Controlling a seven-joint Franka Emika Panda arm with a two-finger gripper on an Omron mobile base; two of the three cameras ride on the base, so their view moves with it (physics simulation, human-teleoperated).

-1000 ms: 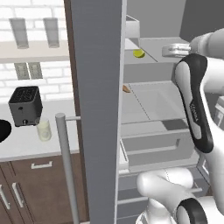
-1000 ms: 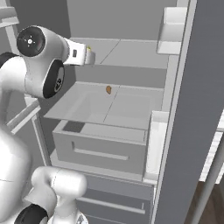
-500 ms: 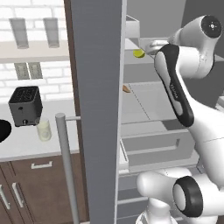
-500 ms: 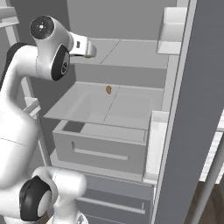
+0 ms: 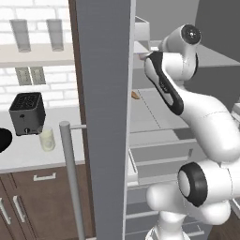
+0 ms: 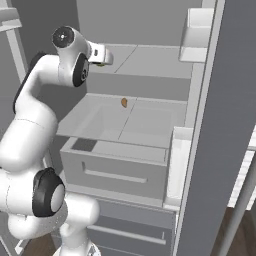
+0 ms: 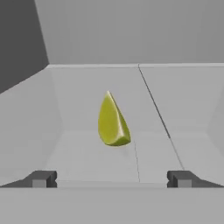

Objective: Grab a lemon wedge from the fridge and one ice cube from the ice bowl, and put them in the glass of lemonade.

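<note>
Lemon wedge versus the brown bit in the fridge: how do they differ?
The lemon wedge is yellow-green and pointed; the brown bit is orange-brown and oblong. The wedge sits on the upper shelf, straight ahead of the open gripper; the brown bit lies one shelf lower, away from it. Both are small and rest loose on pale grey shelves.

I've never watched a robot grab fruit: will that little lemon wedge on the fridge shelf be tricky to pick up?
Probably a bit. The lemon wedge lies on the shelf with its pointed end away from the gripper. Its tapered, smooth sides may slip between the open gripper. It looks tiny, so likely light.
</note>
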